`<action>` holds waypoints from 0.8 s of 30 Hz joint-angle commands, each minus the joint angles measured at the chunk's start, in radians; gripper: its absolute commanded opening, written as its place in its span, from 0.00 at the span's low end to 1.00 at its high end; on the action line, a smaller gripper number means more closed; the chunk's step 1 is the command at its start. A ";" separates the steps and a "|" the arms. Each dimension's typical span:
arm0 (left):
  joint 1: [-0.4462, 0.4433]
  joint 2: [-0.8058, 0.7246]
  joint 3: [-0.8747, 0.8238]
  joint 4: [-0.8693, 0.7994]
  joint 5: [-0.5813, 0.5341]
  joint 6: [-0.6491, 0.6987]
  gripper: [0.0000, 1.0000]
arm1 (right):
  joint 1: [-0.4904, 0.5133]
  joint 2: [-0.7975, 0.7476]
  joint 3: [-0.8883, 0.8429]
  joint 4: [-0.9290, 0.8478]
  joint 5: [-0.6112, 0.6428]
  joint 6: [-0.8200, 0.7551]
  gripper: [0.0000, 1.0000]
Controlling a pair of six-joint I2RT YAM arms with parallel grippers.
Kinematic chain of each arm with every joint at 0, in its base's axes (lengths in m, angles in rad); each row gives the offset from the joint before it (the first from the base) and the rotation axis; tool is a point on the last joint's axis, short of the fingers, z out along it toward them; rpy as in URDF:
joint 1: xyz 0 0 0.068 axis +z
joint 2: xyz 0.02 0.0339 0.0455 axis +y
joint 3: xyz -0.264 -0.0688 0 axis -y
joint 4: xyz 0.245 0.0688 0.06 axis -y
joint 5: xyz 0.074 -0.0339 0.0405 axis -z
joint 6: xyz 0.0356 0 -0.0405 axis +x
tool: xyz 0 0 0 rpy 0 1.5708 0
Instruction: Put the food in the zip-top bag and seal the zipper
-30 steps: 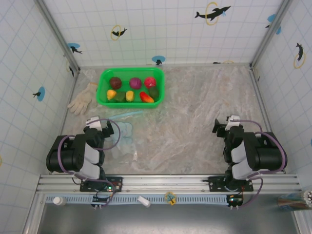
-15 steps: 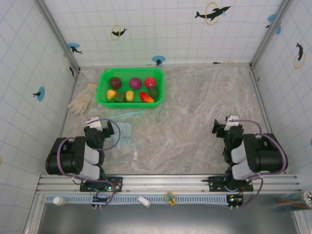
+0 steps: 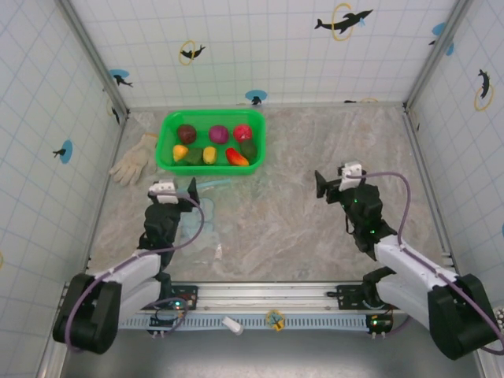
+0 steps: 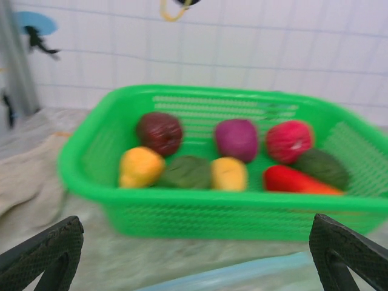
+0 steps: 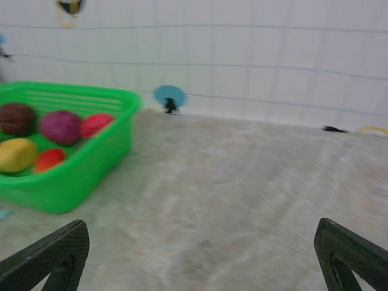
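Left gripper (image 3: 173,193) hangs lower left beside the clear bag (image 3: 209,213); right gripper (image 3: 335,185) right of centre; food (image 3: 219,134) sits in the green basket (image 3: 211,113), upper left.

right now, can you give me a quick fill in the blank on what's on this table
1. All the food sits in the ____ basket.
2. The glove lying beside the basket is ____ in colour.
3. The left hand and the right hand are both ____, holding nothing.
4. The zip-top bag lies closest to the ____ hand.

Missing words: green; white; open; left
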 commanded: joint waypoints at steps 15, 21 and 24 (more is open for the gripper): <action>-0.606 0.008 0.824 -1.752 -0.468 -0.616 0.98 | 0.526 0.205 1.212 -1.762 0.477 0.303 0.98; -0.606 -0.098 0.704 -1.619 -0.434 -0.792 0.98 | 0.207 0.091 0.909 -1.511 -0.082 0.275 0.87; -0.597 -0.141 0.654 -1.581 -0.431 -0.859 0.98 | 0.205 0.195 0.875 -1.463 -0.066 0.340 0.92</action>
